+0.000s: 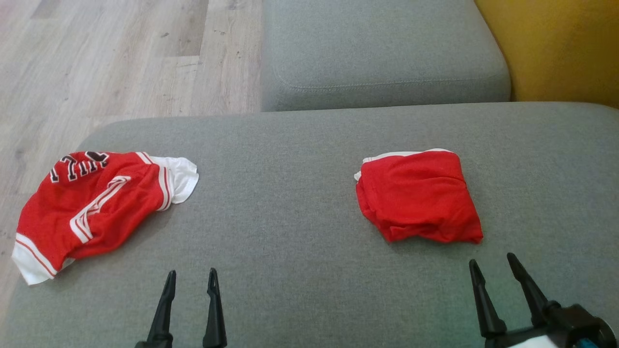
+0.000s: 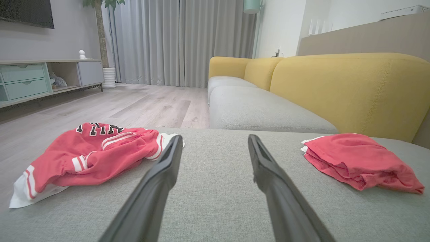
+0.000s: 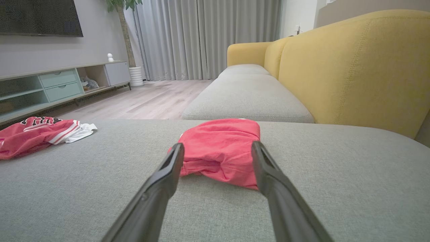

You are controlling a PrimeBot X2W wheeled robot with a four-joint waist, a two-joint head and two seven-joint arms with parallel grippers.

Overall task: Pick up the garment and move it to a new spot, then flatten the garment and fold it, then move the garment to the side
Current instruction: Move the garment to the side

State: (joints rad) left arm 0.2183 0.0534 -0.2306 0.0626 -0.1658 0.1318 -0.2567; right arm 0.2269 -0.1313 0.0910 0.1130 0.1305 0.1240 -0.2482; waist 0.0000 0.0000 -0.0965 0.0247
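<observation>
On the grey cushion (image 1: 290, 251), the crumpled red jersey (image 1: 96, 203) lies near the left edge, at about 10 o'clock from the left gripper (image 1: 191, 275). The folded red garment (image 1: 418, 195) sits well apart from it, at about 11 o'clock from the right gripper (image 1: 492, 263). Both grippers have their fingers spread apart and empty.

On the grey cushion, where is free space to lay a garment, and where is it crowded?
The widest bare patch is the middle of the grey cushion, between the crumpled jersey and the folded red garment. A narrower strip lies right of the folded garment. The left edge is crowded by the jersey.
</observation>
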